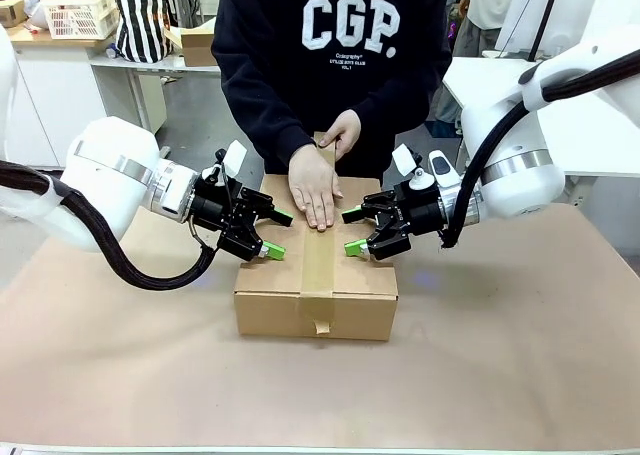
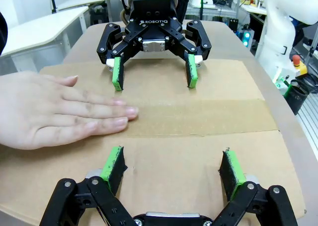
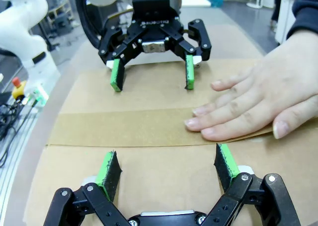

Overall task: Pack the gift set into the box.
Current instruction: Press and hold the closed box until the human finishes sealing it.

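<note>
A closed box (image 1: 316, 275) sits mid-worktop (image 1: 500, 375). A person's flat hand (image 1: 315, 190) covers the middle of its taped lid. The left gripper (image 1: 272, 232) and right gripper (image 1: 352, 230), jaws spread, crowd the lid's two sides. Bare worktop lies open in front of the box and to both sides.

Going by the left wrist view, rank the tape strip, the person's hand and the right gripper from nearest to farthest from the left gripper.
1. Tape strip: along the box's seam, just beyond the left gripper.
2. Person's hand: flat on the tape, off to the view's left.
3. Right gripper: facing, at the box's far edge.
</note>
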Controlling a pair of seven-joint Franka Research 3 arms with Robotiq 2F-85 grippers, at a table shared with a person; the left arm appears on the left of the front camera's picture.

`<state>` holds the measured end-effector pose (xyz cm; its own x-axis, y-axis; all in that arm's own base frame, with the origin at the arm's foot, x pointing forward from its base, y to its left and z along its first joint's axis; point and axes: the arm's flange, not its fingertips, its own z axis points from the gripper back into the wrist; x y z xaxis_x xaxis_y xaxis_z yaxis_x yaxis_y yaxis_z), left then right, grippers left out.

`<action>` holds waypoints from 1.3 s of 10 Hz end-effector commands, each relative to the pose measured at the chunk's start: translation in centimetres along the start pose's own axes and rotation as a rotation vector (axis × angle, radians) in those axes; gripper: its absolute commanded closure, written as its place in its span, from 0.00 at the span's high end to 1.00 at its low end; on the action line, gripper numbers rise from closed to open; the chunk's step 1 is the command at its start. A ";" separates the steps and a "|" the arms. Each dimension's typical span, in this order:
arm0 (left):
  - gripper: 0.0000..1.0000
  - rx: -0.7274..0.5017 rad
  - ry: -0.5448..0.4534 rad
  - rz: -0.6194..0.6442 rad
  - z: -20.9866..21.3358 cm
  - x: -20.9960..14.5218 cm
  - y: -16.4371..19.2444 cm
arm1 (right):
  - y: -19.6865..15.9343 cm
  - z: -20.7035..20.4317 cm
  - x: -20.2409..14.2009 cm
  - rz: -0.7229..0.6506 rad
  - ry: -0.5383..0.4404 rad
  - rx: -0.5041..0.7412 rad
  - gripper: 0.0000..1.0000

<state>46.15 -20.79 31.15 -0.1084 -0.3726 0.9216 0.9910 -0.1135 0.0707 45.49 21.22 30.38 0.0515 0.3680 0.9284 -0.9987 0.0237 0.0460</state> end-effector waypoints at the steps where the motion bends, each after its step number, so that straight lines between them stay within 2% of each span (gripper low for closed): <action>1: 1.00 0.002 0.000 0.004 -0.1 -0.1 -0.1 | 0.1 -0.1 -0.2 -0.001 0.005 -0.001 1.00; 13: 1.00 0.002 0.000 0.004 -0.1 -0.1 -0.1 | 0.1 -0.1 -0.2 -0.001 0.005 -0.001 1.00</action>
<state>46.15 -20.78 31.15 -0.1083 -0.3726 0.9216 0.9910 -0.1134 0.0706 45.49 21.22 30.38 0.0515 0.3680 0.9284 -0.9987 0.0236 0.0460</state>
